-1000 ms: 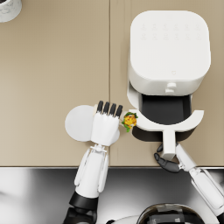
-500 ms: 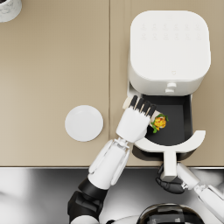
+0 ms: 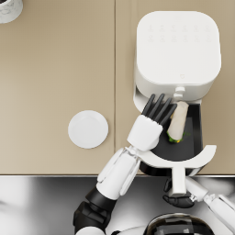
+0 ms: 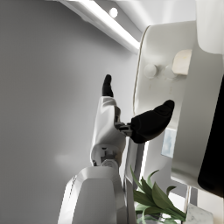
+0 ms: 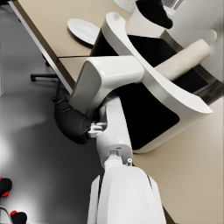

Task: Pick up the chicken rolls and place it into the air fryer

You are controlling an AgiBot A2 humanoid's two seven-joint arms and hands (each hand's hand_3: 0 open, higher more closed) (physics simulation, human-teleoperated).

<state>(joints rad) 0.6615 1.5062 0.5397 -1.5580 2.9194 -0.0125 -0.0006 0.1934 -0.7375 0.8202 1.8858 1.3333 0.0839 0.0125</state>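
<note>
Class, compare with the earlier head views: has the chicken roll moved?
Yes. The chicken roll went from beside the white plate rightward into the air fryer's open drawer, where it now lies.

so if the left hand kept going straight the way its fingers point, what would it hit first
Probably the white air fryer body. The left hand is open over the pulled-out drawer, fingers aimed at the fryer's front just beside the chicken roll; its height is unclear.
</note>
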